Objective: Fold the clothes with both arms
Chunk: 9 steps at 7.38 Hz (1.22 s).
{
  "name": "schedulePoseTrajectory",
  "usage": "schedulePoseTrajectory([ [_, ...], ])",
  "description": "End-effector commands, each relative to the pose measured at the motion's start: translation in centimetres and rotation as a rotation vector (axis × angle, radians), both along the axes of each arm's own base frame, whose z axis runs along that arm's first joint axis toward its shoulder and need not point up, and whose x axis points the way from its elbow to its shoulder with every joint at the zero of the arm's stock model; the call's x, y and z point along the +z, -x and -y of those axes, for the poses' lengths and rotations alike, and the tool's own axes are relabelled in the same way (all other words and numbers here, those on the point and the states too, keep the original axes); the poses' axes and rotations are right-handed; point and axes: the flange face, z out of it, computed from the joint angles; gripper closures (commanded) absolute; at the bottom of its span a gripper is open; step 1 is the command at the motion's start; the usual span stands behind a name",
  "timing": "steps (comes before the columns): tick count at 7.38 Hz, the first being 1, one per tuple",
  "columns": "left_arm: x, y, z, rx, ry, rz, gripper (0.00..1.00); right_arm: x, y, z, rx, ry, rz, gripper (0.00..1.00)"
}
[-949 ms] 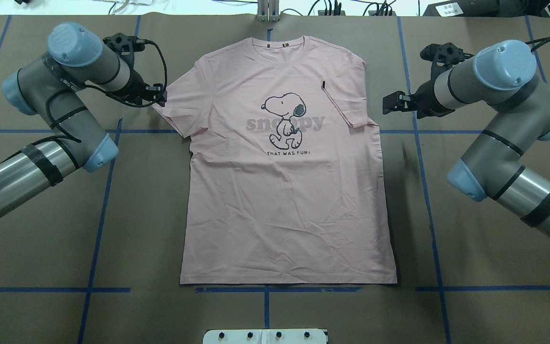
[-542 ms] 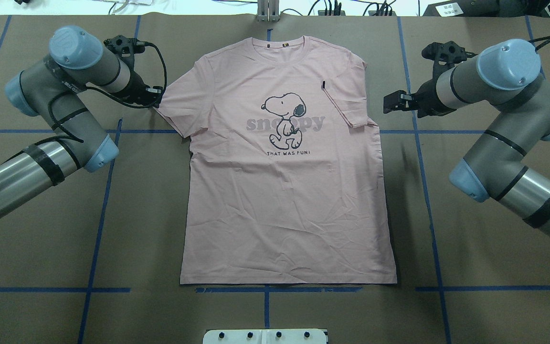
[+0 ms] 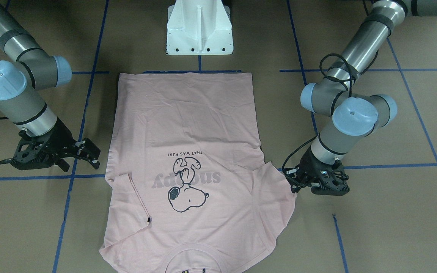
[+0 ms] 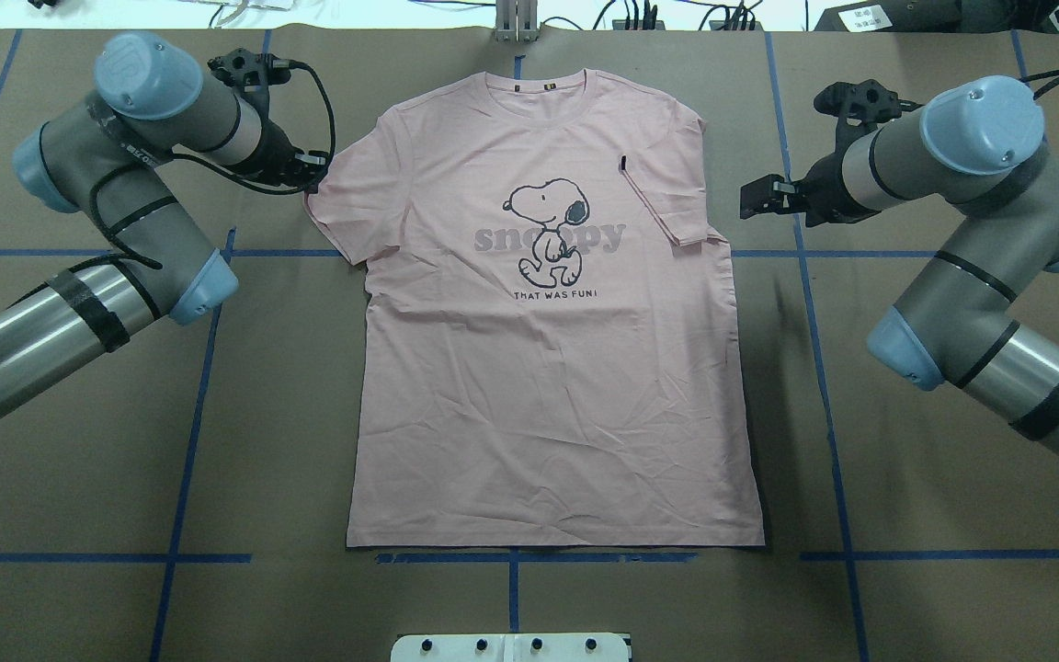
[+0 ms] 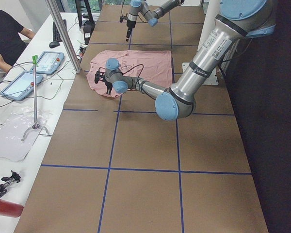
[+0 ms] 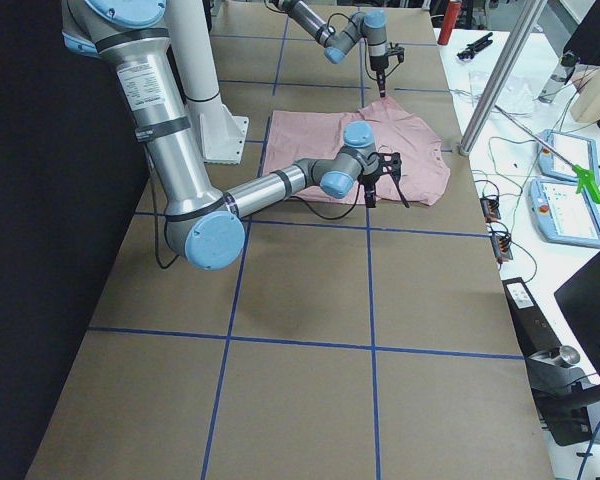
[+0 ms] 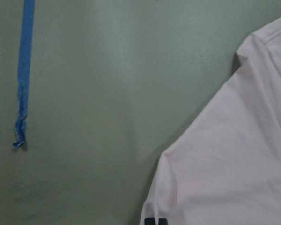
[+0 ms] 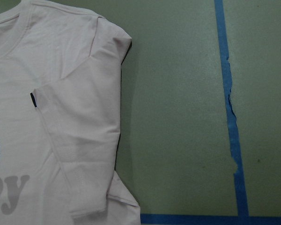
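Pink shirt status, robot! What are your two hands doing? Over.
Left gripper at the spread sleeve's edge, jaws shut on it. Right gripper open, off the cloth. Pink shirt flat, print up, other sleeve folded in. Nothing blocking seen.

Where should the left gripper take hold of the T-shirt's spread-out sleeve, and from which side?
Pinch the outer hem of the spread sleeve, coming in low from the robot's left, where the left gripper sits. That edge juts out sideways from the T-shirt.
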Motion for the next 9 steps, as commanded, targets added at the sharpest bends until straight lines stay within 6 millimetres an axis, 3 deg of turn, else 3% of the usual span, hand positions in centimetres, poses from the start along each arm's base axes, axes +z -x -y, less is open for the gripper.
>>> schedulePoseTrajectory([
  [1, -6.6, -4.2, -3.4, -0.061, 0.094, -0.067, 1.0, 0.6, 0.0, 0.2, 0.0, 0.007, -0.01, 0.0],
  [2, -8.0, -6.8, -4.0, -0.076, 0.074, -0.06, 1.0, 0.7, 0.0, 0.3, 0.0, 0.008, -0.011, 0.0],
  [4, -11.3, -10.1, -0.7, -0.106, 0.097, -0.047, 1.0, 0.7, 0.0, 0.2, -0.001, 0.007, -0.009, 0.0],
  [5, -11.2, -11.2, 1.0, -0.148, 0.092, -0.017, 1.0, 0.7, 0.0, 0.2, 0.0, 0.007, -0.01, 0.0],
  [8, -10.7, -12.1, 0.7, -0.157, 0.079, -0.011, 1.0, 0.5, -0.2, 0.4, 0.002, 0.005, -0.007, 0.0],
  [9, -10.7, -12.9, 0.0, -0.151, 0.073, -0.01, 0.66, 0.2, -0.2, 0.4, 0.002, 0.002, -0.004, 0.0],
])
